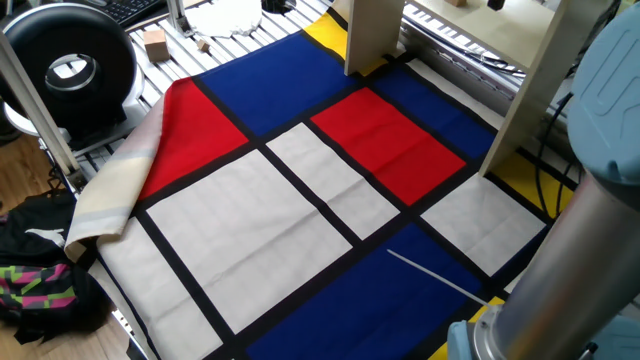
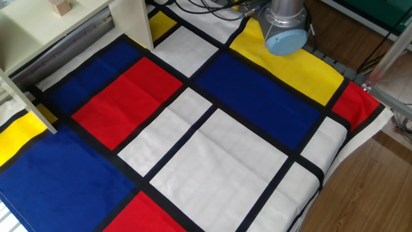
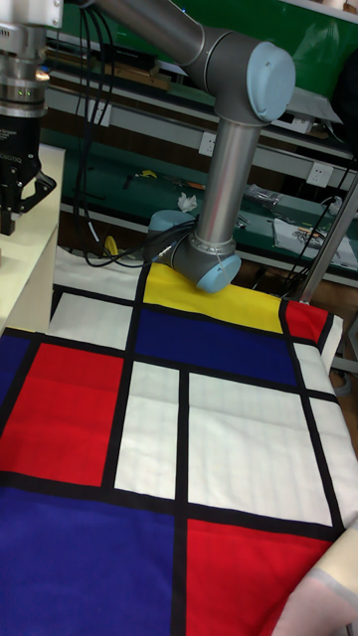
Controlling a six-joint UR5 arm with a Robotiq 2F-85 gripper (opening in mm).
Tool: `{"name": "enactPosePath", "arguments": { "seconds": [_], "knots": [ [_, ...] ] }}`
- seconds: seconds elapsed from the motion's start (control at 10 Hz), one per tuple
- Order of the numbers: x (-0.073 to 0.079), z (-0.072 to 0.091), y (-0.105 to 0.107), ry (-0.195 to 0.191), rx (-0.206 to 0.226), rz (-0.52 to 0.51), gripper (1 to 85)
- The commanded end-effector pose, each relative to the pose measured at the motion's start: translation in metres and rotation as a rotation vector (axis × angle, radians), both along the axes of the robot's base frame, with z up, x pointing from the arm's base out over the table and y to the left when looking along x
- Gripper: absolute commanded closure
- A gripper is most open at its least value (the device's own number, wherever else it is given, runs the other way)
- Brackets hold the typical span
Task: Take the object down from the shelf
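The object (image 2: 61, 6), a tiny tan wooden cube, sits on the shelf (image 2: 125, 22), a pale cream board unit at the top left of the other fixed view. One fixed view catches the cube (image 1: 458, 2) at the very top edge, above the shelf's upright panels (image 1: 372, 35). In the tall fixed view my gripper (image 3: 12, 224) hangs point-down just above the shelf top (image 3: 25, 273), partly cut off by the left edge. Its jaws look spread and hold nothing. A dark fingertip (image 1: 495, 5) shows a short way beside the cube, not touching it.
A cloth of red, blue, white and yellow panels (image 2: 212, 129) covers the table. The arm's base (image 2: 286, 29) stands at the cloth's far edge. A bigger tan block (image 1: 154, 43) and a black round device (image 1: 68, 68) lie on the ribbed frame.
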State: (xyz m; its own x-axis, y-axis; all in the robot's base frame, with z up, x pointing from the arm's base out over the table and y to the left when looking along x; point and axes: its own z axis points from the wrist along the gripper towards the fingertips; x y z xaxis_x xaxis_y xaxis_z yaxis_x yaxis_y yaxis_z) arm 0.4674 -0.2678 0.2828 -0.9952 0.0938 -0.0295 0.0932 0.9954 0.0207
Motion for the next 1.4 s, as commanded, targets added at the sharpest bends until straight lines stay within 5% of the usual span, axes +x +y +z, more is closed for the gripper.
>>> {"name": "enactPosePath", "arguments": {
  "seconds": [0.0,0.4,1.3],
  "knots": [
    [-0.0031,0.0021,0.002,0.004,0.01,0.035,50.0],
    [-0.0076,0.0019,0.003,0.021,0.014,0.053,42.3],
    [-0.0017,0.0032,0.0019,-0.006,0.009,0.038,45.0]
  ]
}}
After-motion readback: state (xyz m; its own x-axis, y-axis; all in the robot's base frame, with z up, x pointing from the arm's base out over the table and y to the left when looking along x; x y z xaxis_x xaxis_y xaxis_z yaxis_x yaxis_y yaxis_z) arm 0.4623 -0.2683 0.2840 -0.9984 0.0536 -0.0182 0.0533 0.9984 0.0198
